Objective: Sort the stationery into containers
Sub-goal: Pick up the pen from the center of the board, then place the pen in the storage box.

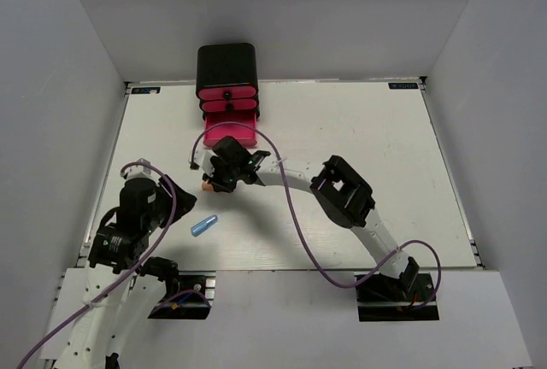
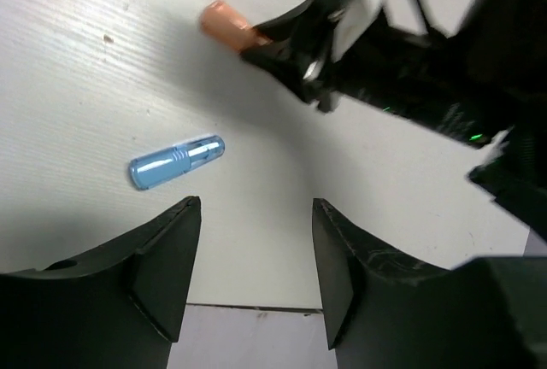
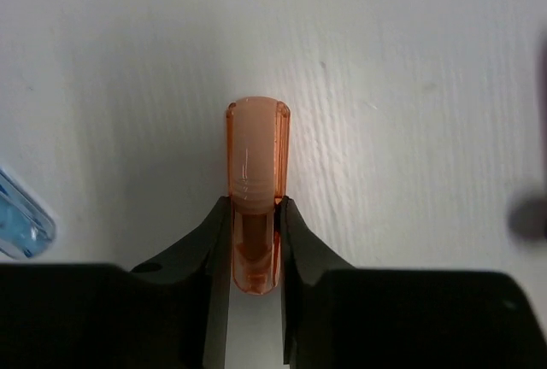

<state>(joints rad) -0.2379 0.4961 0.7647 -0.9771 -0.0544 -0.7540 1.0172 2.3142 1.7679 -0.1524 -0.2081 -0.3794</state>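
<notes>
An orange capsule [image 3: 256, 160] is just above the white table, and my right gripper [image 3: 255, 207] is shut on its rear half; the cap end sticks out ahead of the fingers. In the top view this orange piece [image 1: 206, 187] sits in front of the black cabinet [image 1: 226, 66], whose lowest pink drawer [image 1: 231, 130] stands pulled out while the two drawers above it are pushed in. A blue capsule [image 2: 176, 162] rests alone on the table, in front of my left gripper [image 2: 256, 207], which is open and holds nothing. The blue piece [image 1: 203, 225] lies near the front edge.
The right arm [image 1: 346, 194] stretches across the table's middle, trailing a purple cable [image 1: 295, 215]. Grey walls enclose the table on three sides. The table's near edge [image 2: 248, 307] runs just under my left fingers.
</notes>
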